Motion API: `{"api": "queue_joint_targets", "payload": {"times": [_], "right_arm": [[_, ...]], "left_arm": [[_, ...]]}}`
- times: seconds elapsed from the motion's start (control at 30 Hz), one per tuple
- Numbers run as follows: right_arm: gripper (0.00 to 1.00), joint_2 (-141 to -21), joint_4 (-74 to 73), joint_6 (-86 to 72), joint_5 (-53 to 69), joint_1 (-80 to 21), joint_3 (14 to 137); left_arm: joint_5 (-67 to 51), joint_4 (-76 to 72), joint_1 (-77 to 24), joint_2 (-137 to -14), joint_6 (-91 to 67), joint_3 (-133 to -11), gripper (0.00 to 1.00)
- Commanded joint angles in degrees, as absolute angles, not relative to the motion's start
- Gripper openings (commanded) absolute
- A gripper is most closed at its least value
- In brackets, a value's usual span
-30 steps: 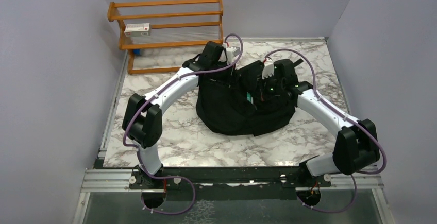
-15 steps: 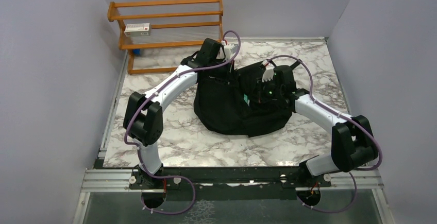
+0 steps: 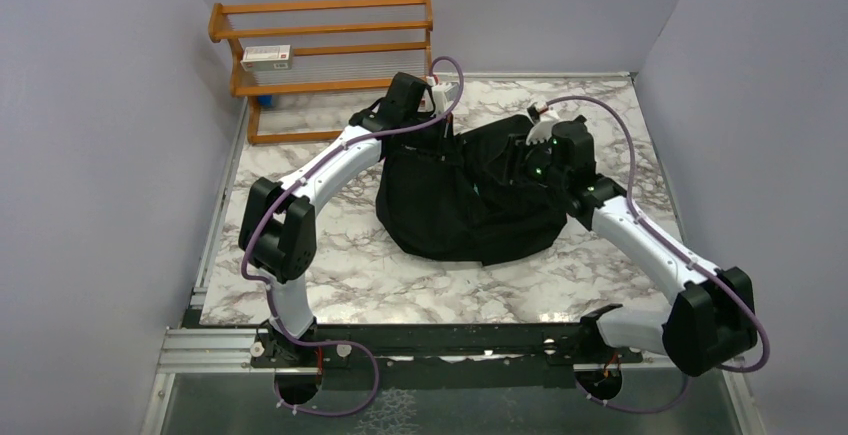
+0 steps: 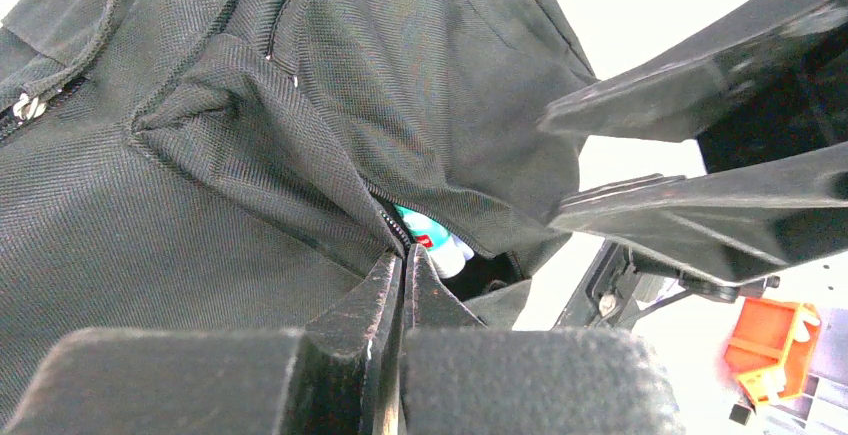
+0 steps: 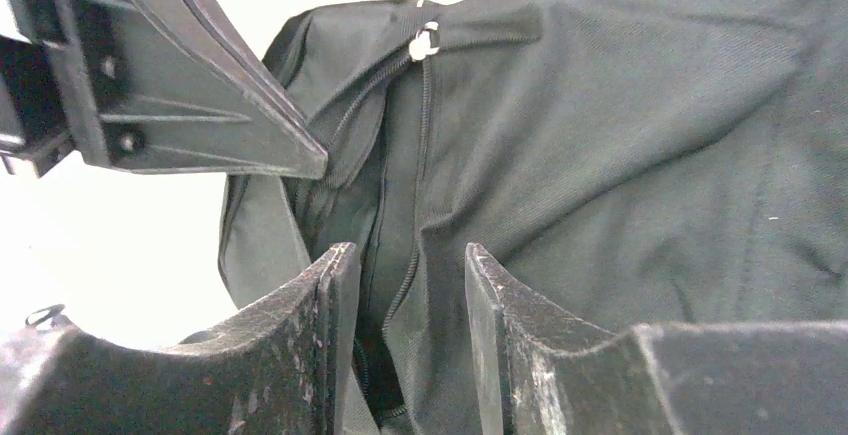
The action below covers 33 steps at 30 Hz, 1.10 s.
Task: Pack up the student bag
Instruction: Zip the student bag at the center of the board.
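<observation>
The left gripper (image 4: 402, 255) is pressed fully closed, its two tips meeting on the zipper edge of the student bag (image 3: 465, 210) and pinching that edge of fabric. The cloth runs taut up and away from the pinch, and just beyond the tips the mouth of the bag gapes a little, showing a teal and white item (image 4: 432, 236) inside. The right gripper (image 5: 407, 248) stands partly open with a clear gap between its fingers. A line of zipper and a fold of the bag's cloth show in that gap, but whether the fingers touch the cloth cannot be told. Farther up the same seam sits a pale zipper pull (image 5: 425, 45).

From above, the bag lies slumped in the middle of the marble table (image 3: 340, 265), the left gripper at its far left edge and the right gripper at its far right side. A wooden rack (image 3: 320, 55) with a small box (image 3: 265, 54) on it stands at the far left corner, apart from the bag.

Against a second ago, the right arm has lifted its gripper and turned it a little over the right part of the bag, its elbow swung out and nearer the base rail. The left arm has barely shifted.
</observation>
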State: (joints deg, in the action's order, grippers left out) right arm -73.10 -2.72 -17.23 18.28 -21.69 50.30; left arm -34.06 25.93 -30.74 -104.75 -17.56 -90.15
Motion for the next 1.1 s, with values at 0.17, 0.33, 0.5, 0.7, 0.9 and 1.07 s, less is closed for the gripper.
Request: {"api": "queue_joint_targets", "payload": {"times": [0.17, 0.33, 0.5, 0.7, 0.9, 1.07], "right_arm": [[0.50, -70.0, 1.7, -33.7, 3.4, -21.9, 50.2], [0.50, -75.3, 1.3, -47.2, 2.7, -21.9, 54.3], [0.50, -78.3, 6.9, -53.6, 5.0, -21.9, 55.3], [0.49, -82.7, 8.4, -56.3, 2.2, -21.9, 57.1], [0.51, -87.4, 9.1, -52.8, 0.2, -21.8, 60.3], [0.51, -89.4, 10.0, -54.1, 2.8, -21.7, 60.7]], "left_arm": [[-37.2, 21.5, -30.2, -104.8, -18.9, -89.4, 0.00], [-37.1, 21.3, -30.2, -104.6, -18.9, -88.8, 0.00], [-37.3, 20.8, -30.2, -104.8, -19.5, -88.4, 0.00], [-37.8, 20.5, -30.2, -105.2, -19.8, -88.5, 0.00], [-38.0, 20.4, -30.2, -105.4, -19.9, -88.7, 0.00], [-38.0, 20.2, -30.2, -105.6, -20.2, -88.5, 0.00]]}}
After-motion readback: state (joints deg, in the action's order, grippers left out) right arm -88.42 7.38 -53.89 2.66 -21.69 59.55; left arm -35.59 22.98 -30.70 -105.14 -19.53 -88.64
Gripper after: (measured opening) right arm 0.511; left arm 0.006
